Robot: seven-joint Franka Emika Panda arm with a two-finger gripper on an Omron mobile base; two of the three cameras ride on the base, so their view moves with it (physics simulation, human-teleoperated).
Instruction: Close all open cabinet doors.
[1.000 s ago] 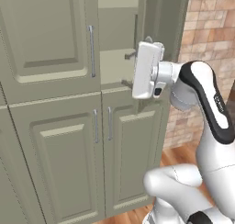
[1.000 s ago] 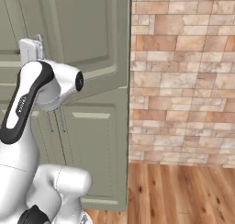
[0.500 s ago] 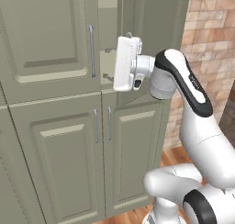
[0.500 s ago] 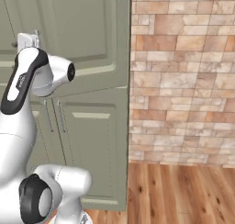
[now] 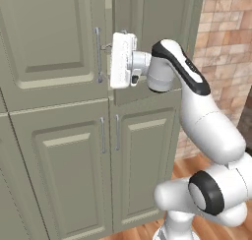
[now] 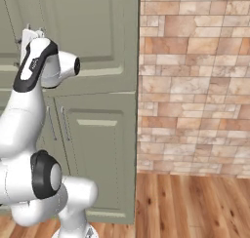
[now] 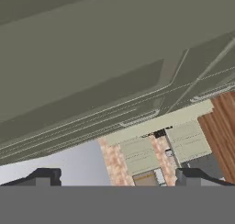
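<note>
Two tall sage-green cabinet doors fill the upper cupboard. The left cabinet door (image 5: 49,42) lies flat, its long silver bar handle (image 5: 98,54) at its right edge. The right cabinet door (image 5: 152,17) (image 6: 88,32) stands almost flush, with a thin gap showing along its left edge near the top. My gripper (image 5: 107,47) is at the seam between the two doors, its white hand pressed close against the right door's face and hiding that door's handle. In the hand view the door's surface (image 7: 92,58) passes very near, and my gripper (image 7: 119,176) is open with nothing between its fingertips (image 7: 46,175).
Shorter lower doors (image 5: 142,170) with small handles (image 5: 117,132) sit under the upper pair. A brick wall (image 6: 195,86) rises right of the cupboard, and wooden floor (image 6: 185,203) lies in front of it. My own arm (image 6: 34,71) crosses the cupboard front.
The hand has swept left across the cupboard front, and the right upper door has swung with it from well open, shelves showing, to almost flush.
</note>
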